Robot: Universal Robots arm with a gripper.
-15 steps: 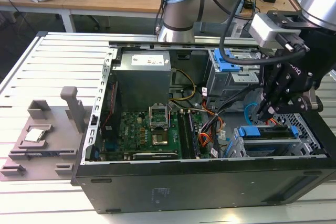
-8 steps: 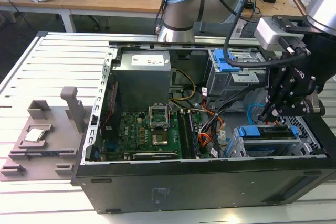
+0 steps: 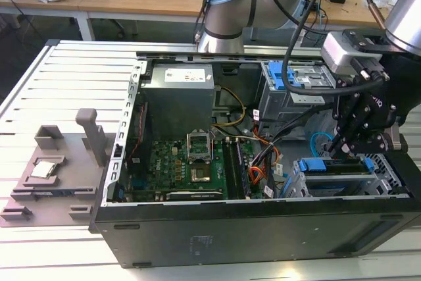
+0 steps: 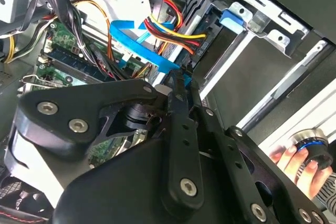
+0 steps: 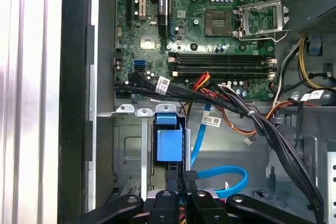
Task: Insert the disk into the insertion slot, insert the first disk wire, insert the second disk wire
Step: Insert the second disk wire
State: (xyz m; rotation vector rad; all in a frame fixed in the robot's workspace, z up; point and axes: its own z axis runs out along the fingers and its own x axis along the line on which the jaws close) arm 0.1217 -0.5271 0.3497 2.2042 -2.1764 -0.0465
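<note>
Gripper [image 3: 343, 144] hangs over the drive cage at the exterior view's right, near corner of the open computer case [image 3: 197, 228], its fingers [image 5: 190, 178] drawn together just beside a black connector; whether they pinch it I cannot tell. Below, the disk [image 3: 342, 168] in its blue caddy sits in the insertion slot [image 3: 388, 179]. Blue cable [image 5: 226, 174] loops nearby.

A motherboard [image 3: 191, 162] lies in the open case [image 3: 230, 228]; a grey fixture [image 3: 59, 162] sits at the table's [image 3: 66, 83] edge.
</note>
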